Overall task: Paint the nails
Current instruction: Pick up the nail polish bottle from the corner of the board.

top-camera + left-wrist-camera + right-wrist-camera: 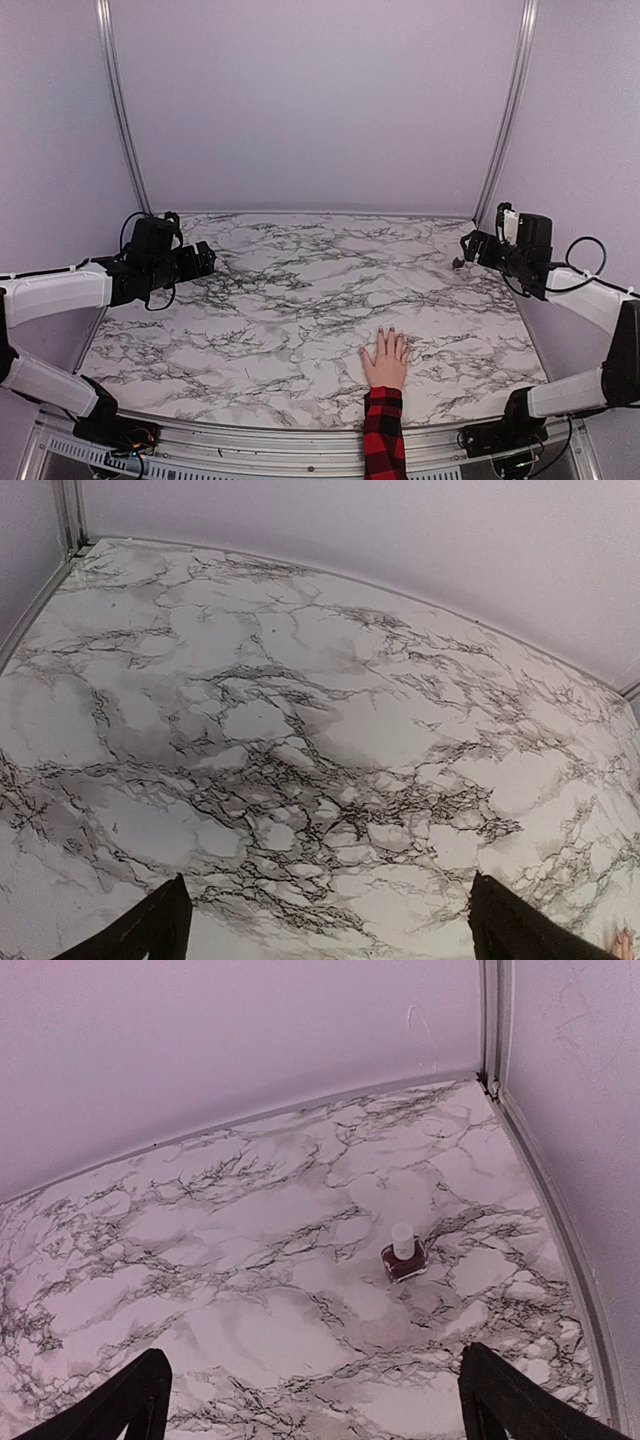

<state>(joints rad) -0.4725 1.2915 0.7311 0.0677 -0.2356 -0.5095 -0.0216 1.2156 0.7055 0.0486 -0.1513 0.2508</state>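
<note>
Top external view: a hand (385, 362) in a plaid sleeve (383, 436) is laid flat, palm down, on the marble table (250, 320) near its front edge, right of centre. The nails (391, 331) are at the fingertips, pointing away from the arm bases; they look pale, but whether they are already coated cannot be told at this size.

The left gripper (207, 260) is held above the table's left side and the right gripper (466, 246) above the far right side, both well apart from the hand. In each wrist view the jaws are seen spread wide, with nothing between them.

In the right wrist view a small polish bottle (404, 1256) with a pale cap is seen upright on the table ahead of the right gripper, near the right wall.

Painting is judged not yet begun; the step in hand appears to be the opening approach. For the next move, the bottle would probably have to be reached and steadied by the right gripper, and its cap, likely carrying the brush, gripped and unscrewed before any nail can be touched.
</note>
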